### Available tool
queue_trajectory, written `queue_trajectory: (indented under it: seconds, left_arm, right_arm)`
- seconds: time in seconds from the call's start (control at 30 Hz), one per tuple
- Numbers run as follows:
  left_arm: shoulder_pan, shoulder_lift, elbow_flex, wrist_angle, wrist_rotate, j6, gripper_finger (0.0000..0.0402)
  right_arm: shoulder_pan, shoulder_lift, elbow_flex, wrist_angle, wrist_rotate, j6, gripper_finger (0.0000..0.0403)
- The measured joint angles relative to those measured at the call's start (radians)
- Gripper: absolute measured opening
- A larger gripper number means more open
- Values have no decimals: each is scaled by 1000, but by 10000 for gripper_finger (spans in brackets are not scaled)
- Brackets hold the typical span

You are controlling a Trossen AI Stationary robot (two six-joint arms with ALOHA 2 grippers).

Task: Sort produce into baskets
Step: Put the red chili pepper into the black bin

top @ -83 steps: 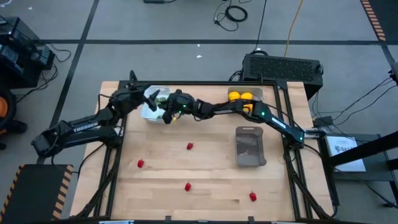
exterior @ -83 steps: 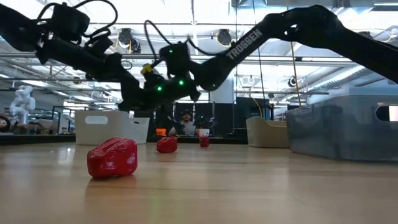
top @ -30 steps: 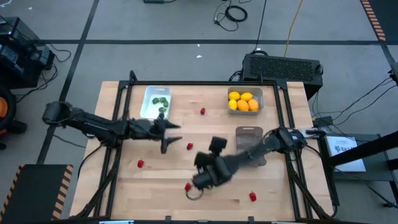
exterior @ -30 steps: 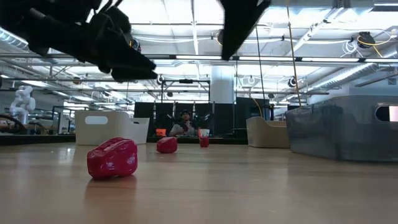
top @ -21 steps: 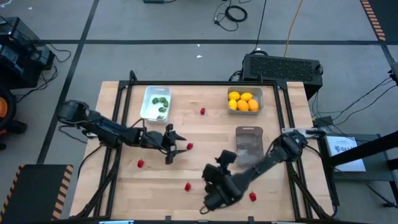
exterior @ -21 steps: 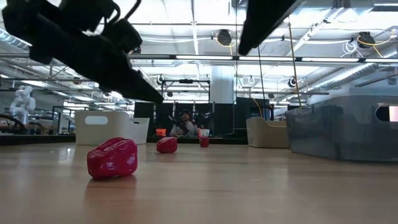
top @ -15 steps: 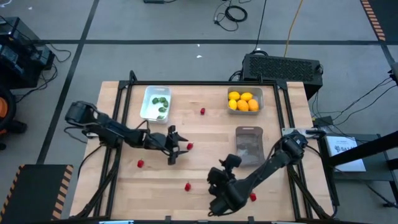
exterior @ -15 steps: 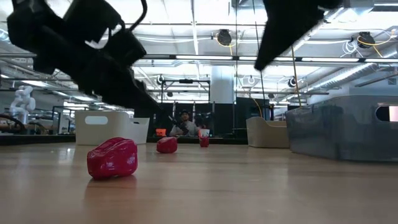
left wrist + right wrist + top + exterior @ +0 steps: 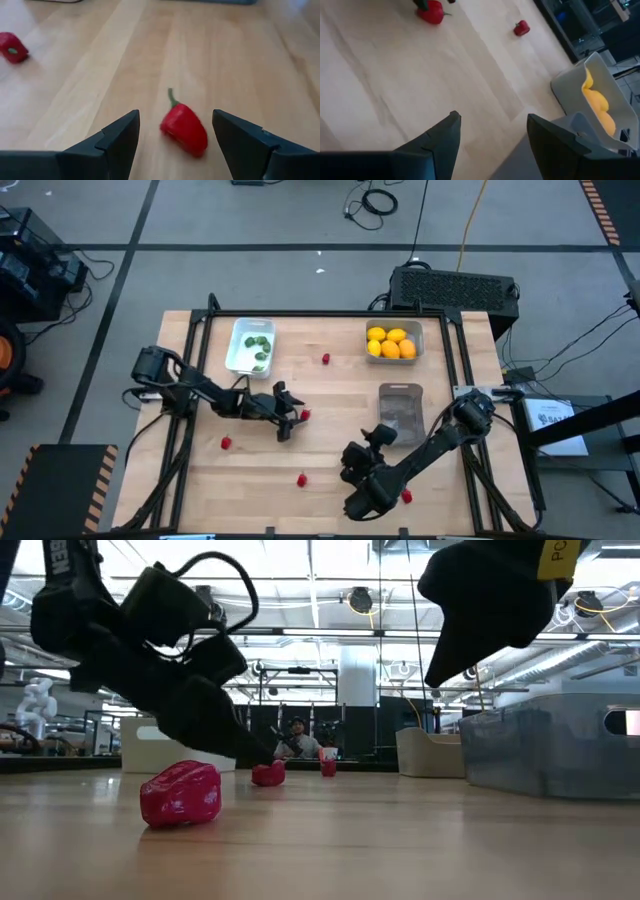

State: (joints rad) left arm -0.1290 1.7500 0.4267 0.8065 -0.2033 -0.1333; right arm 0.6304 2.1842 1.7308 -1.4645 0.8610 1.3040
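Observation:
A red pepper-like piece (image 9: 184, 130) with a green stem lies on the table between the fingers of my open left gripper (image 9: 175, 137), apart from both. In the high view this piece (image 9: 304, 415) is just right of my left gripper (image 9: 288, 420). My right gripper (image 9: 492, 142) is open and empty above the table's near right part (image 9: 378, 440), beside the darker grey basket (image 9: 402, 415). The white basket (image 9: 250, 345) holds green pieces. The pale grey basket (image 9: 393, 342) holds yellow lemons. Other red pieces lie loose (image 9: 326, 359), (image 9: 226, 443), (image 9: 302, 478).
Another red piece (image 9: 406, 496) lies near the front edge, by my right arm's elbow (image 9: 360, 502). In the low view a red piece (image 9: 180, 793) lies close in front, with two more (image 9: 267, 773) behind it. Bare wood (image 9: 340, 390) shows in the table's middle.
My left gripper has gone toward the table's near edge and down, until its open fingers stand around the red piece. My right arm has swung from the table's middle toward the near right part, and its gripper has turned toward the far edge.

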Motion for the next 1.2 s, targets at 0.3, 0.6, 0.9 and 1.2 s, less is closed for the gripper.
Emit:
queue_trajectory:
  seconds: [0.3, 0.6, 0.9, 1.2]
  left_arm:
    - [17, 92, 36, 5, -7, -70, 258]
    - [17, 134, 69, 10, -16, -56, 246]
    - [17, 133, 70, 4, -10, -44, 165]
    - [16, 134, 228, -7, 135, 32, 129]
  right_arm:
    - [0, -18, -26, 16, 7, -7, 217]
    - [0, -19, -26, 21, 7, -7, 217]
    - [0, -21, -26, 24, 1, -17, 217]
    - [24, -165, -26, 33, -82, -146, 217]
